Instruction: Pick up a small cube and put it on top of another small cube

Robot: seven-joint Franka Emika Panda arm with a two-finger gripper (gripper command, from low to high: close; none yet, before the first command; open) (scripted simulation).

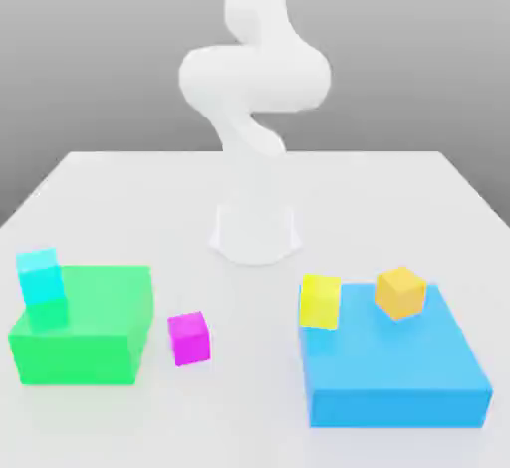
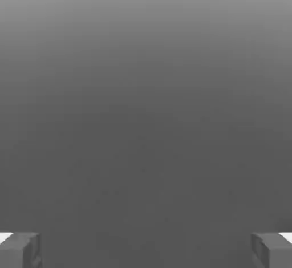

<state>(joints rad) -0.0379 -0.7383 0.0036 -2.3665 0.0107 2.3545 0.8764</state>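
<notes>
Hand view puts the pincer [image 2: 146, 252] first: its two grey fingertips [image 2: 20, 250] sit far apart at opposite corners, so it stands wide, with nothing between the pads but plain grey backdrop. It holds no cube. In the exterior view the white arm [image 1: 254, 108] rises from its base [image 1: 255, 235] at the back middle of the white table [image 1: 120, 187] and curls upward out of the picture, well above everything on the surface. Nearest the base, in the open gap between the two big blocks, the small magenta cube [image 1: 188, 338] rests alone on the table, just beside the green block [image 1: 85, 329] toward the exterior view's right, touching neither block as far as I can tell. A cyan cube [image 1: 41, 287] sits at the green block's corner on the exterior view's left. On the exterior view's right lies the flat blue block [image 1: 393, 366], with a yellow cube [image 1: 321, 301] at its far-left corner and an orange cube [image 1: 400, 292] on its top toward the back. As for progress, I judge the task barely opened: no cube is gripped, none is stacked on another small cube, and the hand is nowhere near the magenta one. Everything remains to be done: lowering over the magenta cube, closing on it, lifting, carrying it to another small cube, and setting it squarely on top.
</notes>
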